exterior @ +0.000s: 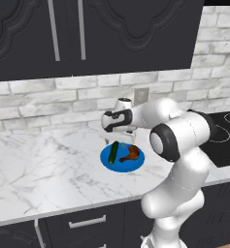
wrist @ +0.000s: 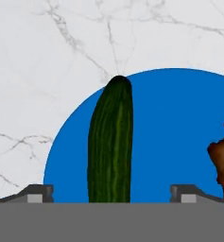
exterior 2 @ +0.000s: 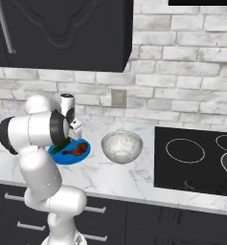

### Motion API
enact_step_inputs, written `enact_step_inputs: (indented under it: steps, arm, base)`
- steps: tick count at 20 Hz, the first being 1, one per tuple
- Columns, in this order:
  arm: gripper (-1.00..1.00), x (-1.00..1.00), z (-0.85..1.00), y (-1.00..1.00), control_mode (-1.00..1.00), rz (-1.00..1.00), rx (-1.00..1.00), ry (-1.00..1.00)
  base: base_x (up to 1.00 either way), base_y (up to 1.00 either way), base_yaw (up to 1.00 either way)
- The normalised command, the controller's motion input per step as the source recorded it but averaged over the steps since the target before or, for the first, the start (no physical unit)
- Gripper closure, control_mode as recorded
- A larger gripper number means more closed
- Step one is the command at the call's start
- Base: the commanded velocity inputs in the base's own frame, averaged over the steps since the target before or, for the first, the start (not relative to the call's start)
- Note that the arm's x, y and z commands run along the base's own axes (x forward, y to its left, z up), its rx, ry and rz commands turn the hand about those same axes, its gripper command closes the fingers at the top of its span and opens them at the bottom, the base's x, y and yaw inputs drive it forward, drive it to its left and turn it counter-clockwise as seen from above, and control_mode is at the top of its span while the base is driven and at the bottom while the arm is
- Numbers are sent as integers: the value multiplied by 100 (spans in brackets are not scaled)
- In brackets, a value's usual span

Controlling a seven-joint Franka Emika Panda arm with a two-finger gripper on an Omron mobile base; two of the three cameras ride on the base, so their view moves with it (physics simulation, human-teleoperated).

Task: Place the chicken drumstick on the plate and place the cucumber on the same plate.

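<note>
One blue plate [exterior: 122, 161] sits on the white marble counter [exterior: 43, 169], and it serves as the landmark here. On it lie two food items: one cucumber [exterior: 114, 152] and one chicken drumstick [exterior: 129, 154]. In the left base view the cucumber rests on the plate's left half, running from the near side toward the brick wall [exterior: 63, 104], its far tip reaching about to the plate's rim. The drumstick lies beside it on the plate's right half, apart from the cucumber with blue showing between them.

The one gripper [wrist: 111, 191] hangs just above the plate, pointing down at it. In the hand view its two fingertips [wrist: 35, 193] stand wide apart, one on each side of the cucumber [wrist: 110, 146], with clear blue plate [wrist: 165, 118] between each tip and the green skin; the jaws are released and grip nothing. The drumstick [wrist: 223, 158] shows at the right edge of that view, outside the fingers.

In the right base view, one grey-white marbled bowl [exterior 2: 121, 146] stands on the counter just to the right of the plate [exterior 2: 67, 155], not touching it. Farther right of the plate, beyond the bowl, is one black cooktop [exterior 2: 196, 160] with ring markings. On the wall behind and to the right of the plate there is one outlet cover [exterior 2: 118, 98]. Dark cabinets [exterior: 87, 34] hang above the plate, and dark drawers [exterior: 87, 223] run below the counter's edge.
</note>
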Motion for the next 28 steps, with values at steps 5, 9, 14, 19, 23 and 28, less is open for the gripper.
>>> enact_step_inputs:
  steps: [5, 9, 14, 19, 23, 28]
  arm:
    - [-100, -52, 53, -4, -100, 0, -8, -2]
    - [-100, -91, 46, -27, -100, 0, -6, -3]
    - [-100, -99, 34, -31, -100, 2, -5, -8]
    - [-100, -85, 39, -47, -100, 6, -1, -5]
    - [-100, -70, 52, -44, -100, 6, 0, -1]
    - [-100, -64, 37, -27, -100, 5, 0, 0]
  base:
    - [0, 0, 0]
    - [0, 0, 0]
    - [0, 0, 0]
    - [0, 0, 0]
    - [0, 0, 0]
    - [0, 0, 0]
